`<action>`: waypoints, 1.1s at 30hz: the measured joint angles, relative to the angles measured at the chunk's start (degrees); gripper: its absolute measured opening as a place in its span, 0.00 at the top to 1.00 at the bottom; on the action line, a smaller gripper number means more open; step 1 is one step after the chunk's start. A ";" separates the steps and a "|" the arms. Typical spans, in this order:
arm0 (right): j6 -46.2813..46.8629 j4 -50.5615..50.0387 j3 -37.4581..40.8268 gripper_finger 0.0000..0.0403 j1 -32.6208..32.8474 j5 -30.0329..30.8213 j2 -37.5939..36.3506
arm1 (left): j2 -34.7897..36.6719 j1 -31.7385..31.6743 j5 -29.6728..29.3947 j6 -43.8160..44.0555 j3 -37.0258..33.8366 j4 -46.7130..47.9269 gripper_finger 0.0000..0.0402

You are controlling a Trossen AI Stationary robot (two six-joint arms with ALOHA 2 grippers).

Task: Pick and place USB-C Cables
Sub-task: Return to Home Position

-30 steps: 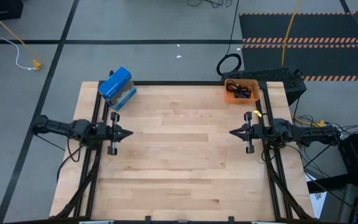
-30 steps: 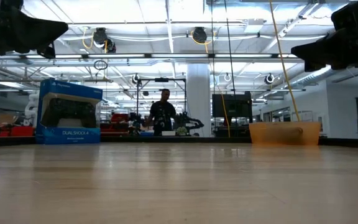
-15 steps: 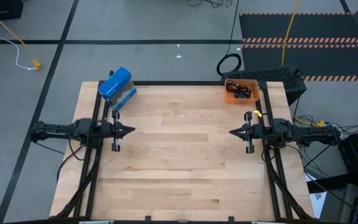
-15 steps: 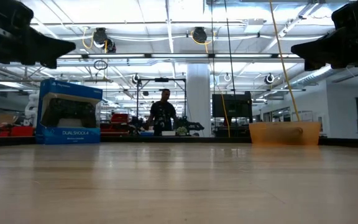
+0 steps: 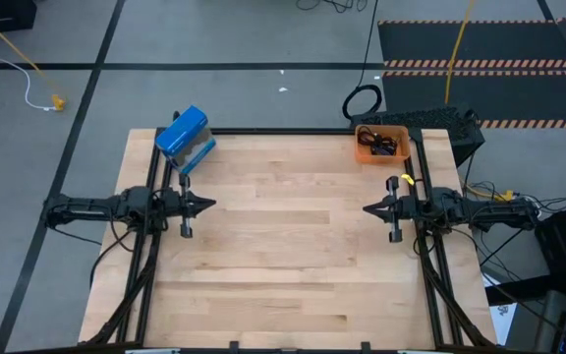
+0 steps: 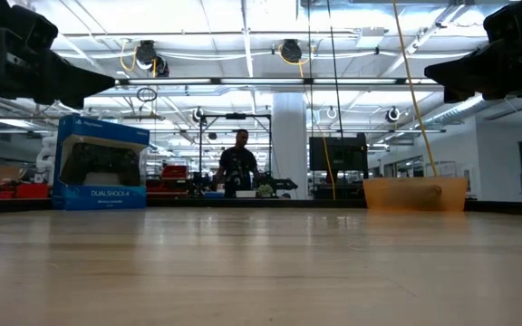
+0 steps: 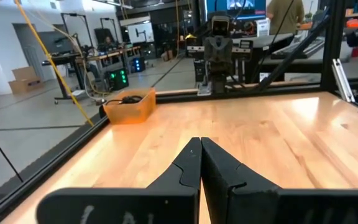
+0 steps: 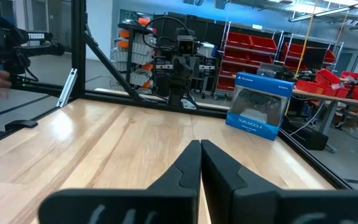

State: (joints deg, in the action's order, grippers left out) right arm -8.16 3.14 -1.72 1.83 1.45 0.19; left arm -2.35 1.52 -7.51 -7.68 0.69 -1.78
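The left gripper (image 5: 210,206) hangs over the left edge of the table (image 5: 283,265), pointing across toward the middle. In the left wrist view its fingers (image 7: 188,168) are pressed together with nothing between them. In the low view it sits well above the wood.

At the far left corner stands a blue box (image 5: 185,139), tilted off square to the table edge.

At the far right corner sits the orange bin (image 5: 361,154). The cables (image 5: 381,146) lie inside it as a dark tangle with a touch of blue; the separate bundles cannot be told apart. Just beyond the bin, on the floor, is a black cable loop (image 5: 363,101).

The right gripper (image 5: 366,209) hangs over the right edge, facing the left one and near the bin but apart from it. Its fingers (image 8: 188,168) are also closed tip to tip on nothing.

A person (image 6: 236,165) stands in the room behind the table.
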 joint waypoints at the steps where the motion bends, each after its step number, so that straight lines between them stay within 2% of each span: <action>1: 0.00 0.00 0.00 0.99 0.00 0.00 0.00 | 0.00 0.00 0.00 0.33 0.00 0.02 0.99; 33: 0.00 0.00 0.00 0.99 -0.01 -0.02 0.00 | 0.00 0.00 -0.09 0.48 -0.11 -1.31 0.99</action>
State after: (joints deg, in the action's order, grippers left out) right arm -8.16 3.14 -1.72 1.82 1.43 0.19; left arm -2.35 1.52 -7.60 -7.20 0.58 -3.09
